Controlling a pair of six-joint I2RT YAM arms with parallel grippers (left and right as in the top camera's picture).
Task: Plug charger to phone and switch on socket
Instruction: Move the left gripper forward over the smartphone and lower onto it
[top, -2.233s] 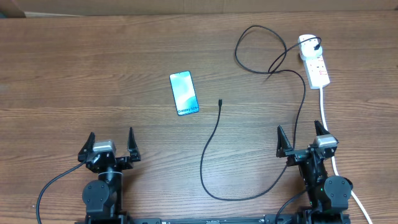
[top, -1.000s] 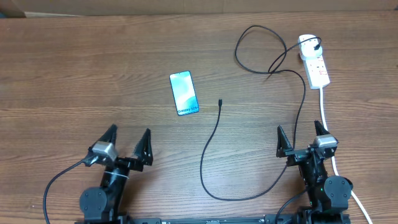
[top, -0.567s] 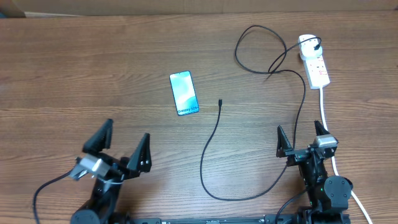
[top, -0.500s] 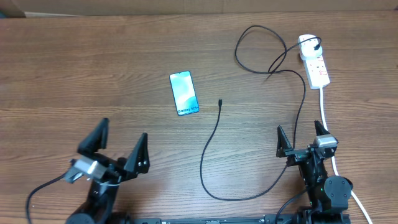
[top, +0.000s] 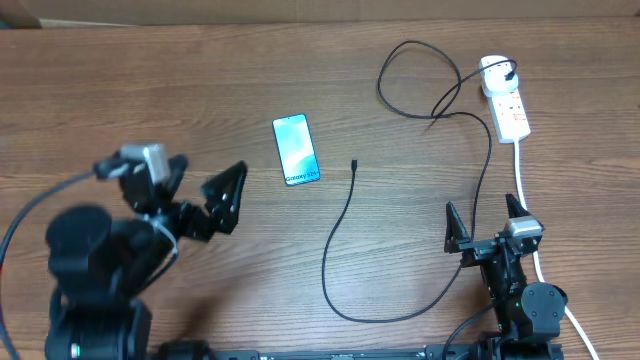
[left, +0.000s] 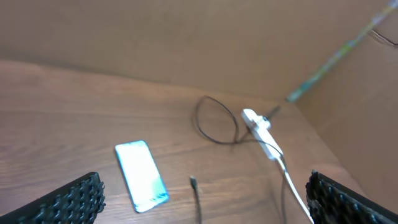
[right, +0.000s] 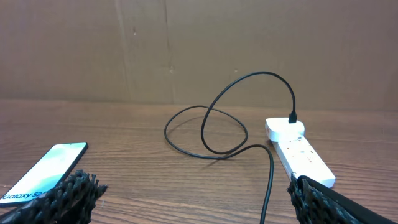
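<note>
The phone (top: 296, 150) lies flat mid-table, light-blue screen up; it also shows in the left wrist view (left: 142, 175) and the right wrist view (right: 42, 172). The black charger cable (top: 345, 230) runs from its loose connector tip (top: 354, 163) in a long curve to the adapter plugged in the white power strip (top: 505, 100). The tip also shows in the left wrist view (left: 193, 182). My left gripper (top: 200, 190) is open and empty, raised left of the phone. My right gripper (top: 487, 227) is open and empty at the front right, near the strip's cord.
The strip's thick white cord (top: 524, 180) runs down the right side past the right arm. A cardboard wall (right: 199, 50) stands behind the table. The cable loops (top: 420, 80) near the back right.
My left arm has lifted and swung up toward the phone, open throughout. The right arm, phone and cable have not moved.
</note>
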